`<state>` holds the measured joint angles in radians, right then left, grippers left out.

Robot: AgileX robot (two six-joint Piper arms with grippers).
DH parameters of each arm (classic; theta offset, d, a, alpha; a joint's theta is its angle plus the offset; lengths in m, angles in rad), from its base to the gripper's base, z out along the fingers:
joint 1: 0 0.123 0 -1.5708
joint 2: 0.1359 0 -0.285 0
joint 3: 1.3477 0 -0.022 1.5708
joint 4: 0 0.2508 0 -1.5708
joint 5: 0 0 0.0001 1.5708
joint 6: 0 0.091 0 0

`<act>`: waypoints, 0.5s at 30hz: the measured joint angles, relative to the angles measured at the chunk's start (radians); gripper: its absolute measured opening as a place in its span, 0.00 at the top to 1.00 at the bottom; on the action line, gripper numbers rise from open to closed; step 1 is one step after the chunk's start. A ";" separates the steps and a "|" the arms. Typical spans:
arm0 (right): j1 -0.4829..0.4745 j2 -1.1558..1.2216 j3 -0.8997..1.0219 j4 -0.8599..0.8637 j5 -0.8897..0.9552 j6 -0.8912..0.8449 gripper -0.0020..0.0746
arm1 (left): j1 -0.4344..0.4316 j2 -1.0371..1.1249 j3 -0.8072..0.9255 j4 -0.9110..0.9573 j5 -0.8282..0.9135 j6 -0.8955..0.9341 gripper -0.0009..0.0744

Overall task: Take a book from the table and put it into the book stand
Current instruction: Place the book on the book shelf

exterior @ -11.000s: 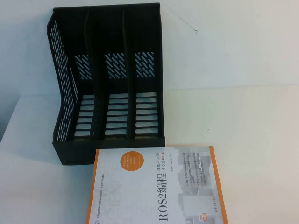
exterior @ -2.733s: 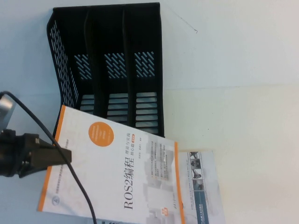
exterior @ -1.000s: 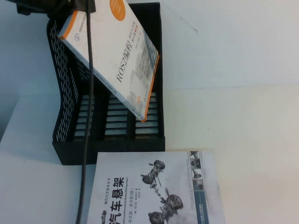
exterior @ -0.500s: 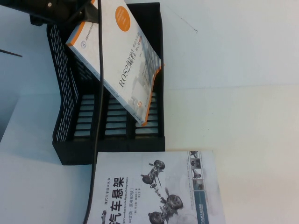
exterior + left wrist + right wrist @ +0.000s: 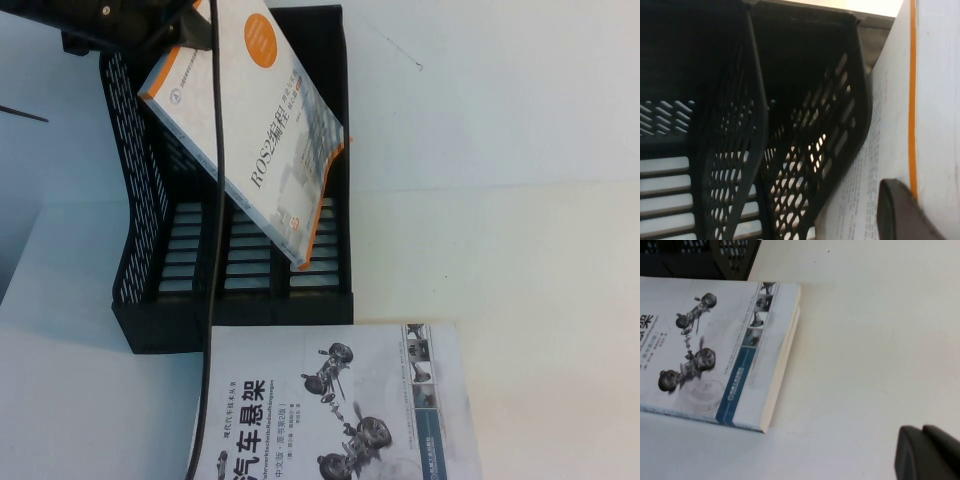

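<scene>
Tabletop [image 5: 520, 330], plain white and flat, fills the high view, with a faint crease running across it from 9 to 3 o'clock behind the black book stand [image 5: 140, 230], which sits toward 10 o'clock with its three upright compartments open to the near side. A second, white-grey book picturing car suspension parts [image 5: 340, 410] lies flat at 6 o'clock, just in front of the stand's base; the right wrist view shows the same volume [image 5: 715, 350] on bare white surface. The book [image 5: 255, 140], orange-edged with a black "ROS2" title, hangs tilted over the stand, its long axis running from 11 o'clock down to 5 o'clock, its lower corner dipping toward the rightmost compartment; whether it touches the stand cannot be told. The left gripper [image 5: 175, 28] sits at the 11 o'clock corner of the high view, narrowly closed on the book's upper end, a dark cable [image 5: 215, 260] trailing down from it. The left wrist view looks along the book's pages [image 5: 935, 100] into the perforated stand walls [image 5: 805, 150]. The right gripper [image 5: 927, 452] hovers low over empty table away from the stand; whether its pincer is wide or narrow cannot be told. Compared with half a second earlier, the book has barely shifted, its lower corner sitting a touch further left.
</scene>
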<state>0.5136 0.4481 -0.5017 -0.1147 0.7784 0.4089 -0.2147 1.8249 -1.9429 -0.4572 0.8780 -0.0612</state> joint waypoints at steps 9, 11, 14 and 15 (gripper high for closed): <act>0.000 0.000 0.000 0.000 0.000 0.002 0.97 | -0.002 -0.037 0.002 0.018 0.025 -0.006 0.85; 0.000 0.000 0.000 0.000 0.000 0.002 0.97 | -0.002 -0.048 0.002 0.026 0.031 -0.006 0.85; 0.000 0.000 0.000 0.000 0.000 0.002 0.97 | -0.002 -0.061 0.002 0.033 0.038 -0.008 0.85; 0.000 0.000 0.000 0.000 0.000 0.002 0.97 | -0.002 -0.064 0.002 0.033 0.040 -0.010 0.85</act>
<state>0.5136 0.4481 -0.5017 -0.1147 0.7784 0.4107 -0.2163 1.7614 -1.9411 -0.4242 0.9180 -0.0715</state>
